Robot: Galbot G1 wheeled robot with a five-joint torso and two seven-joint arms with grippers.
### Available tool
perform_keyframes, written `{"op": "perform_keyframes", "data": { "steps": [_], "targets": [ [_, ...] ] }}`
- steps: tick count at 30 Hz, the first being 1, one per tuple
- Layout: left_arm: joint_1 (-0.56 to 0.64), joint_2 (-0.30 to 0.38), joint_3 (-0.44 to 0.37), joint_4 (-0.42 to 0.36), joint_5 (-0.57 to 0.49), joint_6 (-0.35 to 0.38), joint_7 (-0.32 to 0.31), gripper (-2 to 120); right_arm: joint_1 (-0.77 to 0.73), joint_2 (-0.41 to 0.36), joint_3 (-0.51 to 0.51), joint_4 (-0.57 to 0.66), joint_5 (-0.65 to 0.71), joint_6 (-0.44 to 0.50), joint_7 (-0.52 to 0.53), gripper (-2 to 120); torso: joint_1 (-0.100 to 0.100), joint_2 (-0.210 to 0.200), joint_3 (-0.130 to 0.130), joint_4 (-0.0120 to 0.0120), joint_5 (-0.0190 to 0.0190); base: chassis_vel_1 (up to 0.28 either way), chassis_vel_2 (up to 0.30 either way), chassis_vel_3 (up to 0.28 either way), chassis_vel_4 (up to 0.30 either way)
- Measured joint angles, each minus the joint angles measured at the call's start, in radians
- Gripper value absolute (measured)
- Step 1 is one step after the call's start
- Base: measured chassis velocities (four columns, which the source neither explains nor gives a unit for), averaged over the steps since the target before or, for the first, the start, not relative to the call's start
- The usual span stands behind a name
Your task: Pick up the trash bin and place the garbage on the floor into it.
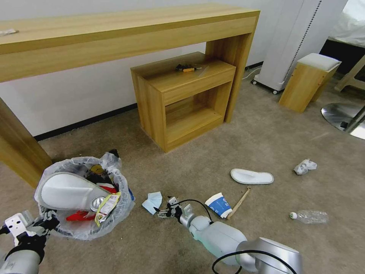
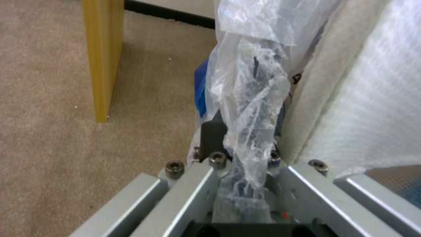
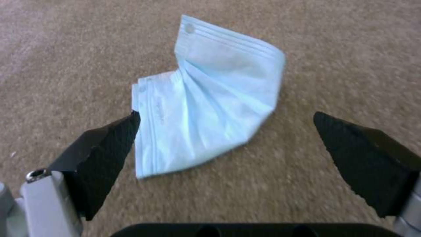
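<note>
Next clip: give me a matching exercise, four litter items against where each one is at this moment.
Items:
1. face mask
2. paper cup
3. slipper on the carpet
4. bottle

Places:
A. far right on the carpet, lying on its side
B. just ahead of the open right gripper, beside the trash bin
C. beyond the wooden stick, toward the cabinet
D. tipped over, beside the stick

Pairs: 1-B, 2-D, 3-C, 4-A
</note>
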Motion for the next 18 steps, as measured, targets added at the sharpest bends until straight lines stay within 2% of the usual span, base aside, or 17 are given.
{"op": "perform_keyframes", "data": {
  "steps": [7, 18],
  "targets": [
    [0.009, -0.005, -0.006, -0.016, 0.000, 0.000, 0.000, 0, 0.012, 0.035, 0.047, -0.071, -0.074, 0.006, -0.019, 100, 0.000, 0.000, 0.000, 0.0002, 0.0002, 0.000, 0.000, 0.000, 0.000],
    [0.021, -0.018, -0.007, -0.036, 0.001, -0.002, 0.003, 0, 0.024, 0.035, 0.083, -0.136, -0.122, 0.011, -0.025, 100, 0.000, 0.000, 0.000, 0.0000, -0.0001, 0.000, 0.000, 0.000, 0.000]
  ]
}}
